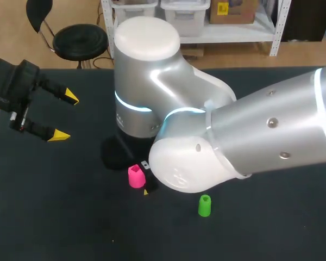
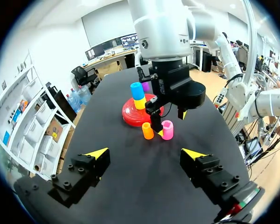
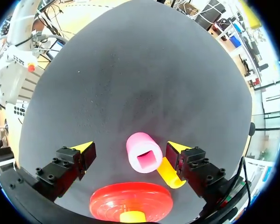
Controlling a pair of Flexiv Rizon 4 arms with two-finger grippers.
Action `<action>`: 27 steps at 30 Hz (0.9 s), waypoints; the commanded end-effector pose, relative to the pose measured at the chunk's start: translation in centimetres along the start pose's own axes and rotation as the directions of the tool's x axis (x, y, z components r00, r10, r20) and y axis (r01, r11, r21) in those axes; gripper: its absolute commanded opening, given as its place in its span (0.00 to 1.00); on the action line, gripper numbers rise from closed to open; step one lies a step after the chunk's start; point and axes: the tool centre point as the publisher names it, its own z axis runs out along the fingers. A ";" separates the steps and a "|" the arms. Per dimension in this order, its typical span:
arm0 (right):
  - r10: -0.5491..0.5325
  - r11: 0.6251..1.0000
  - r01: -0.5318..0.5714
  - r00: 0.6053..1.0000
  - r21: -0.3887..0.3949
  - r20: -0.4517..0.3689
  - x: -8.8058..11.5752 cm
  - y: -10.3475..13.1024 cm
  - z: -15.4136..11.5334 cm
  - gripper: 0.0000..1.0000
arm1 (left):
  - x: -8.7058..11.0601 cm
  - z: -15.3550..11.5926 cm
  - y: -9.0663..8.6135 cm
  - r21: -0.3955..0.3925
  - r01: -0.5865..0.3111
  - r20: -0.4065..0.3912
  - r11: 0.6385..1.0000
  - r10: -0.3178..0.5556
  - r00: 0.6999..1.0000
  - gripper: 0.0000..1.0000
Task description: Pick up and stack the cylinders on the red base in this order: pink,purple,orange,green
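Right hand (image 3: 130, 148), fingers spread and grasping nothing, straddles the upright pink cylinder (image 3: 142, 156), which stands on the worktop (image 1: 54, 217) at lower centre of the head view. An orange cylinder (image 3: 167, 173) stands just beside it, close to one finger. Closing could catch or topple the orange one, or skew the pink. The red base (image 3: 130, 200) lies near. Left hand (image 1: 65, 117), likewise released, hangs at middle left.

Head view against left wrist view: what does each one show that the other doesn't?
Head view only: the green cylinder. Left wrist view only: the red base with a yellow cylinder and blue cylinder stacked on it, the orange cylinder, and the purple cylinder behind the base. Both: the pink cylinder, the open left gripper, the right arm.
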 end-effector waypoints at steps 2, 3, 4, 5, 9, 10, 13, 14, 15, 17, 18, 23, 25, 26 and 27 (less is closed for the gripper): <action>-0.005 1.000 0.005 1.000 -0.001 0.004 -0.1 -0.2 0.2 1.00 | 0.1 0.0 -0.1 -0.003 -0.004 0.004 1.000 0.004 1.000 1.00; -0.005 1.000 0.005 1.000 -0.001 0.005 -0.1 -0.3 0.3 1.00 | 0.1 0.0 -0.1 -0.003 -0.004 0.004 1.000 0.004 1.000 1.00; -0.007 1.000 0.007 1.000 -0.002 0.003 -0.1 -0.3 0.3 1.00 | 0.1 0.0 -0.1 -0.003 -0.004 0.004 1.000 0.004 1.000 1.00; -0.006 1.000 0.006 1.000 -0.002 0.003 -0.1 -0.4 0.3 1.00 | 0.1 0.0 -0.1 -0.003 -0.004 0.004 1.000 0.004 1.000 1.00; -0.002 1.000 0.002 1.000 0.003 0.004 0.0 -0.6 0.3 1.00 | 0.1 0.0 -0.1 -0.003 -0.004 0.004 1.000 0.004 1.000 1.00; -0.002 1.000 0.002 1.000 0.003 0.004 0.0 -0.7 0.3 1.00 | 0.1 0.0 -0.1 -0.003 -0.004 0.004 1.000 0.004 1.000 1.00; 0.001 1.000 -0.001 1.000 0.002 0.002 0.0 -0.7 0.4 0.47 | 0.1 0.0 -0.1 -0.003 -0.004 0.004 1.000 0.004 1.000 1.00; 0.003 1.000 -0.003 1.000 -0.004 0.001 0.0 -0.7 0.5 0.17 | 0.1 0.0 -0.1 -0.003 -0.004 0.004 1.000 0.004 1.000 1.00; 0.003 1.000 -0.003 1.000 -0.005 0.000 0.0 -0.7 0.5 0.00 | 0.1 0.0 -0.1 -0.003 -0.004 0.004 1.000 0.004 1.000 1.00; 0.002 1.000 -0.002 1.000 -0.005 0.000 0.0 -0.7 0.5 0.00 | 0.1 0.0 -0.1 -0.003 -0.004 0.004 1.000 0.004 1.000 1.00; 0.002 1.000 -0.002 1.000 -0.006 -0.001 0.0 -0.7 0.5 0.00 | 0.1 0.0 -0.1 -0.003 -0.004 0.004 1.000 0.004 1.000 1.00; 0.003 1.000 -0.003 1.000 -0.003 0.005 0.0 -0.7 0.5 0.00 | 0.1 0.0 -0.1 -0.003 -0.004 0.004 1.000 0.004 1.000 1.00; 0.001 1.000 -0.001 1.000 -0.003 0.006 0.0 -0.6 0.5 0.00 | 0.1 0.0 -0.1 -0.003 -0.004 0.004 1.000 0.004 1.000 1.00; 0.002 1.000 -0.002 1.000 -0.002 0.008 0.0 -0.6 0.5 0.00 | 0.1 0.0 -0.1 -0.003 -0.004 0.004 1.000 0.004 1.000 1.00; 0.002 1.000 -0.002 1.000 -0.002 0.009 0.0 -0.6 0.4 0.00 | 0.1 0.0 -0.1 -0.003 -0.004 0.004 1.000 0.004 1.000 1.00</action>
